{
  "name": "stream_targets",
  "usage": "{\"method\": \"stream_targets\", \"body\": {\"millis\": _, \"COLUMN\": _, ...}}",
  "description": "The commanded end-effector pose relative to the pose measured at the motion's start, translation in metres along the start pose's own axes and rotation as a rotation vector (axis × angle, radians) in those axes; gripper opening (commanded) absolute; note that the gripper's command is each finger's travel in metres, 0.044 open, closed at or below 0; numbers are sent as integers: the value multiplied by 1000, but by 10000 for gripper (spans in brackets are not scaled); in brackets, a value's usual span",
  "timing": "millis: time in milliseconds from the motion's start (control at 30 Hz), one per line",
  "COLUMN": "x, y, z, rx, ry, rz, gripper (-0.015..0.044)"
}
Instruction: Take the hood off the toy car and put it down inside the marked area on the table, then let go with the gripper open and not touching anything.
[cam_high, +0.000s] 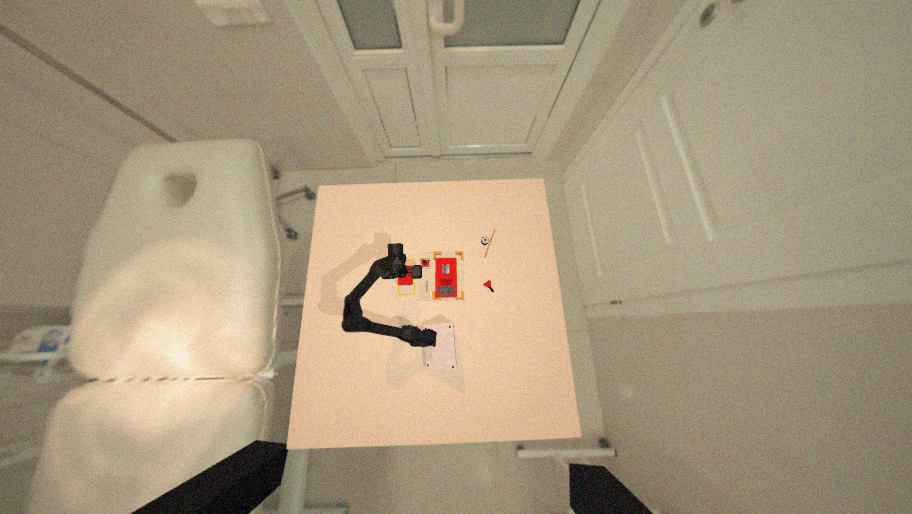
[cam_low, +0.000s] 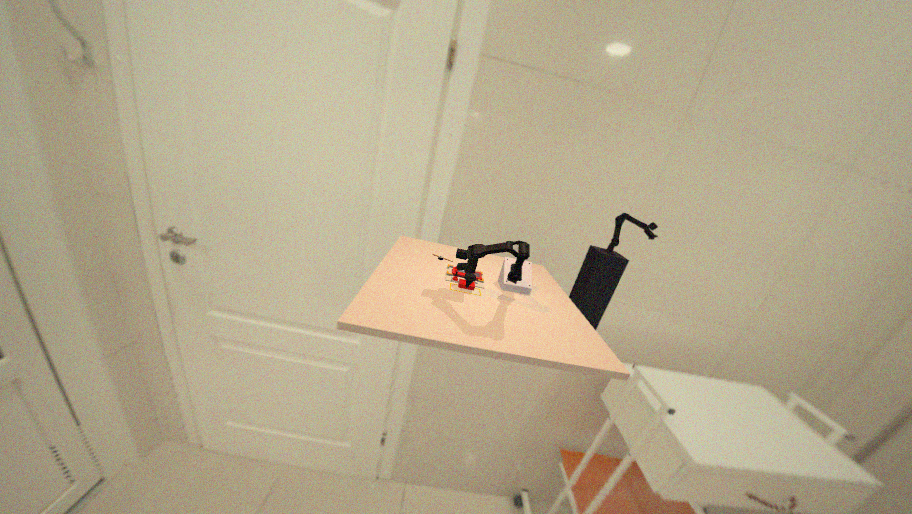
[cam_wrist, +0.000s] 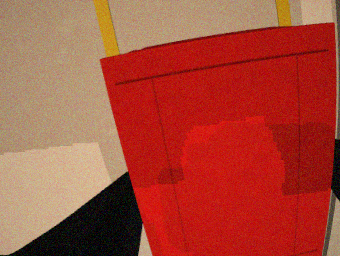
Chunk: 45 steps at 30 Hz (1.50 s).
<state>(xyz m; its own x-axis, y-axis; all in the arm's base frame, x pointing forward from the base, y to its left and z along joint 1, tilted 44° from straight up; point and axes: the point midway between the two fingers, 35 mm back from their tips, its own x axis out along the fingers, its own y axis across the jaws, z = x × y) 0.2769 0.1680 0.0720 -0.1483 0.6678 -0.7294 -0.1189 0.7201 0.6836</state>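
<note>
My gripper (cam_high: 404, 274) (cam_wrist: 230, 166) is shut on the hood, with one black finger at each side of it. The hood (cam_high: 405, 280) (cam_low: 466, 286) (cam_wrist: 225, 160) is a flat red panel, away from the car. It is over the upper part of the marked area, a yellow outline (cam_high: 406, 294) (cam_wrist: 106, 27) whose two side lines pass out of sight beneath it in the wrist view. The hood's underside is hidden, and I cannot tell whether it touches the table. The red toy car (cam_high: 450, 261) stands to the right in the top view, showing grey parts inside.
Orange corner marks (cam_high: 461, 253) surround the car. A small red part (cam_high: 425, 262) and a thin grey piece lie between car and outline. Beyond the car are a wheel (cam_high: 484, 240), a thin rod (cam_high: 490, 243) and a red-and-black piece (cam_high: 487, 284). A pale box (cam_high: 441, 356) is near my arm's base.
</note>
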Motion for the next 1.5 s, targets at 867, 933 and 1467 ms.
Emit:
{"method": "stream_targets", "body": {"millis": 867, "x": 15, "y": 0, "z": 0, "rx": 4, "ry": 1, "rz": 4, "gripper": 0}}
{"method": "stream_targets", "body": {"millis": 933, "x": 16, "y": 0, "z": 0, "rx": 4, "ry": 1, "rz": 4, "gripper": 0}}
{"method": "stream_targets", "body": {"millis": 1467, "x": 18, "y": 0, "z": 0, "rx": 0, "ry": -1, "rz": 1, "gripper": 157}}
